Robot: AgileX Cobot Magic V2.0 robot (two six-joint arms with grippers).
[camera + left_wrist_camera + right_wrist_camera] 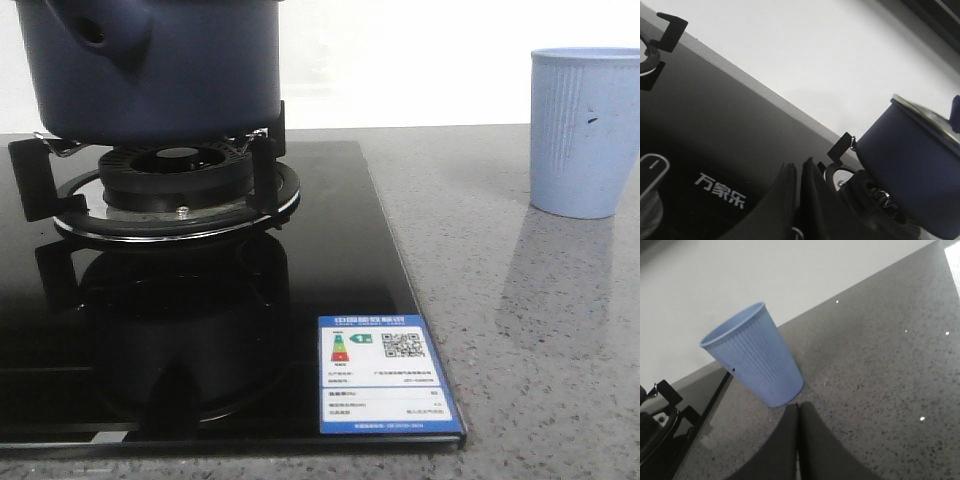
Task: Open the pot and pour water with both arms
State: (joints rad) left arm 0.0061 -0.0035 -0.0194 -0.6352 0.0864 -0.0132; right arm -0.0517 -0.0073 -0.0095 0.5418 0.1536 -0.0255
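Observation:
The dark navy pot [165,60] stands on the burner grate [175,185] of a black glass cooktop, its stubby handle with a hole [95,35] facing me. From the left wrist the pot [912,170] shows a shiny lid rim [925,117] on top. My left gripper [799,167] is shut with nothing in it, hovering over the glass short of the burner. My right gripper [798,407] is shut and empty, just in front of the base of the pale blue ribbed cup [757,357]. Neither gripper appears in the front view.
The blue cup [585,130] stands on the speckled grey counter [520,330] right of the cooktop. A control knob [651,172] and white brand lettering [720,191] sit on the glass. An energy label [385,385] is at the cooktop's front corner. A white wall runs behind.

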